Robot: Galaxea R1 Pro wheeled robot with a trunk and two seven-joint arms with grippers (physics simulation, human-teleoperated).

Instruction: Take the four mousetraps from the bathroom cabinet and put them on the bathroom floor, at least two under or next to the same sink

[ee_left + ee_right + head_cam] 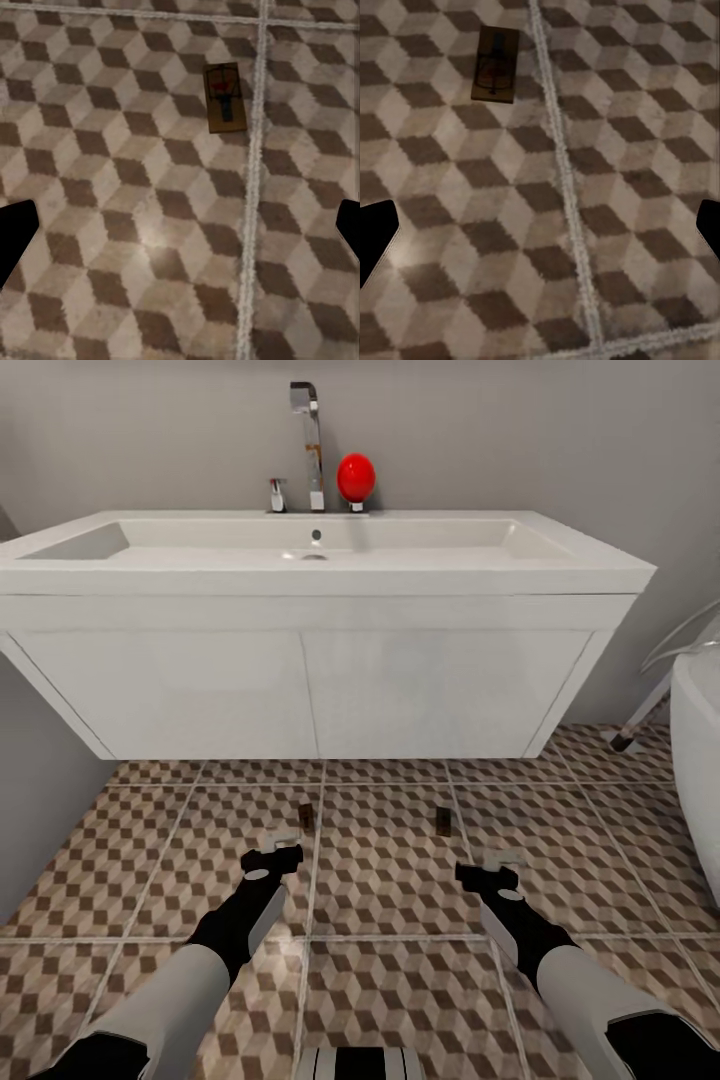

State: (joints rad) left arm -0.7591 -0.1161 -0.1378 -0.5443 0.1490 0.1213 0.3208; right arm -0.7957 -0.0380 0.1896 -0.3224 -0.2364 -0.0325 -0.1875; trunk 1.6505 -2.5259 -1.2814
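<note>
**Two mousetraps on the tiles**

Two mousetraps (pixel 305 817) (pixel 443 821) lie flat on the bathroom floor (pixel 390 880), just in front of the bathroom sink (pixel 320 550). The left gripper (pixel 272 858) and right gripper (pixel 487 876) hang near them, jaws wide and holding nothing.

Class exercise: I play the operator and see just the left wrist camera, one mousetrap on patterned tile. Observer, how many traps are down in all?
Observer: Two. The head view shows your mousetrap and a second mousetrap off to its right, both on the bathroom floor.
Operator: Where do they lie relative to the sink?
Observer: Both sit on the tiles just in front of the white sink and its vanity, not beneath it.
Operator: Is the right arm carrying anything?
Observer: No. The right gripper is open and empty, above the floor, as is the left gripper.
Operator: Anything standing on the sink?
Observer: A red ball-shaped object beside the tap.
</note>
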